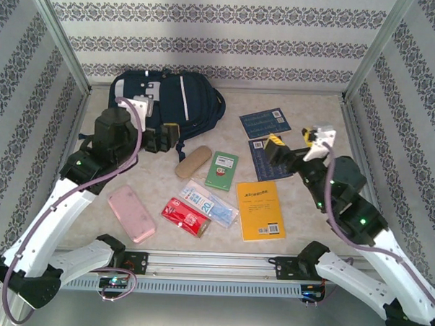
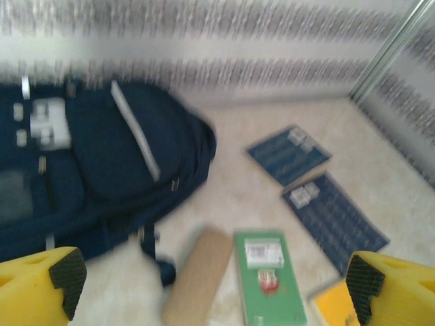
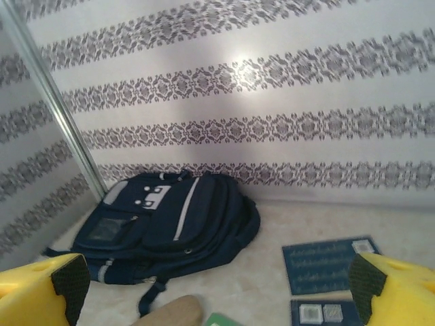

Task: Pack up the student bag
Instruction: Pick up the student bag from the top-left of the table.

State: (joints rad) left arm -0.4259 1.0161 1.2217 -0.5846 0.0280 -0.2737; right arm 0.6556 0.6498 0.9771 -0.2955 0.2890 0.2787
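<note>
The student bag (image 1: 166, 103) lies flat at the far left of the table (image 1: 301, 232), close to the back wall, front pockets facing up and its dark straps trailing toward the near side. No compartment looks open from above or from either wrist view, though the zips are too small to read with certainty.

Just in front of the bag sit a tan oblong case (image 1: 193, 162) and a green booklet (image 1: 222, 170) side by side. Nearer the arms are a clear flat packet (image 1: 213, 202), a red packet (image 1: 185, 216) touching it, a pink case (image 1: 131, 213) to the left and a yellow book (image 1: 260, 210) to the right. Two dark blue booklets (image 1: 265, 123) lie toward the far right, well apart from the bag.

The left gripper (image 1: 157, 140) hovers at the bag's near edge, its yellow fingers (image 2: 68, 275) spread wide with nothing between them. The right gripper (image 1: 276, 145) hangs over the nearer blue booklet, its fingers (image 3: 71, 278) also wide apart and empty.

By the look of it, packing has not begun: every loose item lies out on the table and nothing is gripped. What is left is likely opening the bag, then carrying each item in.
</note>
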